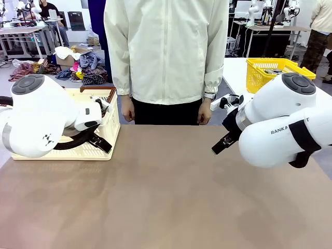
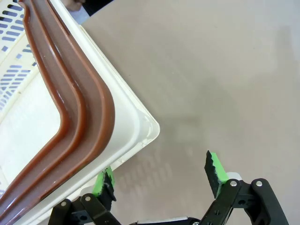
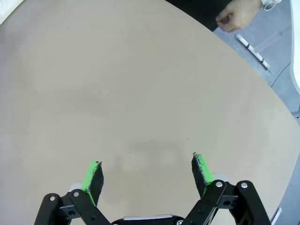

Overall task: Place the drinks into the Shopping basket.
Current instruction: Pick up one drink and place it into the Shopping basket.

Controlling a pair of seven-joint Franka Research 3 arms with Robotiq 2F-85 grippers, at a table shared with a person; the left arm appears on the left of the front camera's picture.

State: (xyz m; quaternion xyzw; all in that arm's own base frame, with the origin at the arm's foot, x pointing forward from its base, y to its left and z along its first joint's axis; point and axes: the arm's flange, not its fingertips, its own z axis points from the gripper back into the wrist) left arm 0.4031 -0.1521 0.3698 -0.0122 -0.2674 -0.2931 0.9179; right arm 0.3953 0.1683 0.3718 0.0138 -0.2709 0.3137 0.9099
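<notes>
Wide open and empty, left gripper, one green pad just beside a corner of the cream, brown-handled Shopping basket at the brown table's far left. Right gripper likewise spread wide, holding nothing, above bare tabletop at right. Person standing at far edge.

bright, even overhead light; faint soft shadows

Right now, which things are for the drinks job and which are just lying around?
For the job:
cream-white shopping basket with brown handles
left gripper, open
right gripper, open

Just lying about:
yellow basket on the white side table
pile of clothes farther back
</notes>
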